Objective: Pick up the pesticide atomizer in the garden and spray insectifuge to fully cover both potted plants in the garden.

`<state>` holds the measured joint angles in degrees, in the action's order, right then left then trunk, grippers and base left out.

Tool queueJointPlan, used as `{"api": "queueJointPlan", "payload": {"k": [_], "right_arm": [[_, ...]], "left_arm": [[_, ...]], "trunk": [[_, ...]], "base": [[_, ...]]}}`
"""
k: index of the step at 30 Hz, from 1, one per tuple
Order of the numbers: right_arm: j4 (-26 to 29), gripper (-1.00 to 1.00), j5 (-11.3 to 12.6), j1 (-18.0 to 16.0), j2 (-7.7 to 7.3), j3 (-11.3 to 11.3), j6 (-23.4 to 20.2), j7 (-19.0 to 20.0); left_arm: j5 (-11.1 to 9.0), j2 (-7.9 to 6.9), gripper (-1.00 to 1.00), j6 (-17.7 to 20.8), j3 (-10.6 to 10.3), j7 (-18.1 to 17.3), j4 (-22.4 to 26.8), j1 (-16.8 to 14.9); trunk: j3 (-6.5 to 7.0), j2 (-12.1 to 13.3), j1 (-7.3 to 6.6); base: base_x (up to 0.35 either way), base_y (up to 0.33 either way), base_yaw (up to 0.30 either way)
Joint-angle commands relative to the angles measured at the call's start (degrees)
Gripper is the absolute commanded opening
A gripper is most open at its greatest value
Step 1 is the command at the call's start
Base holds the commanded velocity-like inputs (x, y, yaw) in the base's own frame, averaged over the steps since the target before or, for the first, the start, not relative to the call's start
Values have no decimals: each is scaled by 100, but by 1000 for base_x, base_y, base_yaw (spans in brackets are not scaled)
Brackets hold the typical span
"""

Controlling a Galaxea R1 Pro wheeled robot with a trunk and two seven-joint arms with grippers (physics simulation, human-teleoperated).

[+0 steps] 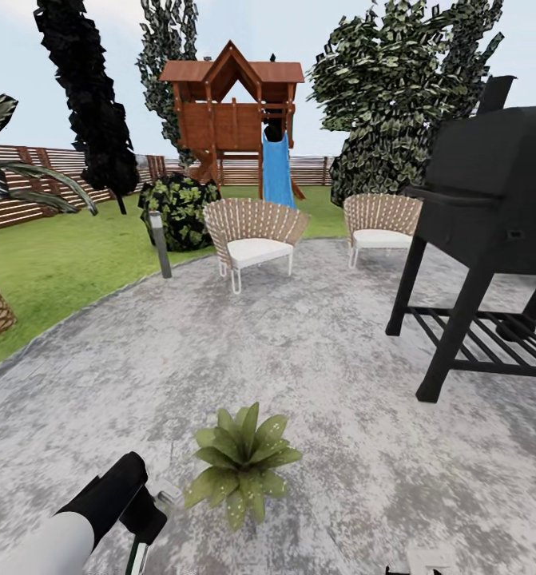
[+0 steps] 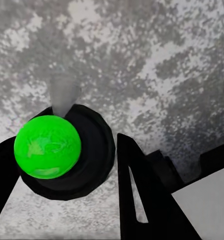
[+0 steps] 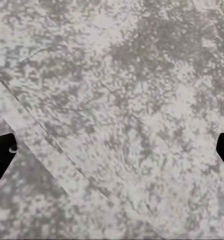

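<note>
Spraying stage, by the look of it. The left gripper (image 2: 66,172) is clamped on the pesticide atomizer (image 2: 96,145), whose dark round body sits between the two black fingers (image 2: 142,200) and carries a bright green ball. The bottle hangs over bare paving just beside a potted plant (image 1: 242,463). A faint grey smudge beyond the bottle may be mist, though that cannot be told for sure.

The plant, a rosette of pointed leaves that hide its pot, stands well in from the patio's (image 1: 315,351) lawn-side edge, with the chairs (image 1: 253,231) and the black grill (image 1: 491,216) further back. The second plant is not in sight here.

The next move likely calls for swinging the nozzle toward the leaves and closing the gap so the spray lands on the rosette rather than the stone. After that comes finding the other plant.

The left arm (image 1: 76,527) reaches forward and down from the near corner of the head view, its wrist pointed at the ground. The right gripper (image 3: 112,155) is spread wide and holds nothing — it faces plain paving.
</note>
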<state>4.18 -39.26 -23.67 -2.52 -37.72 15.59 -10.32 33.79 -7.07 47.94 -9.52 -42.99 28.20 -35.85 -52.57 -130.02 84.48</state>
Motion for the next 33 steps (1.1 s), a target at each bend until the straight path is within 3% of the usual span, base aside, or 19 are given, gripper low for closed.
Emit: {"api": "queueJointPlan", "payload": {"k": [1, 8, 23, 33], "right_arm": [[-8, 100, -62, -6, -2, -45, 18, -26], [3, 100, -38, -6, 45, -51, 18, -40], [20, 100, -29, -6, 48, -60, 14, -40], [21, 100, -29, -6, 34, -68, 14, -40]], "left_arm": [[62, 0, -100, -4, -17, -60, 10, -1], [66, 3, -100, -4, -23, -59, 10, -1], [66, 3, -100, -4, -25, -59, 10, -1], [57, 40, -100, -9, -48, -58, 13, -1]], "trunk": [[-5, -3, -3], [-5, -3, -3], [13, -3, -3], [23, -3, -3]], "base": [[-214, 254, -2], [-221, 244, 0], [3, 315, -121], [20, 33, -111]]}}
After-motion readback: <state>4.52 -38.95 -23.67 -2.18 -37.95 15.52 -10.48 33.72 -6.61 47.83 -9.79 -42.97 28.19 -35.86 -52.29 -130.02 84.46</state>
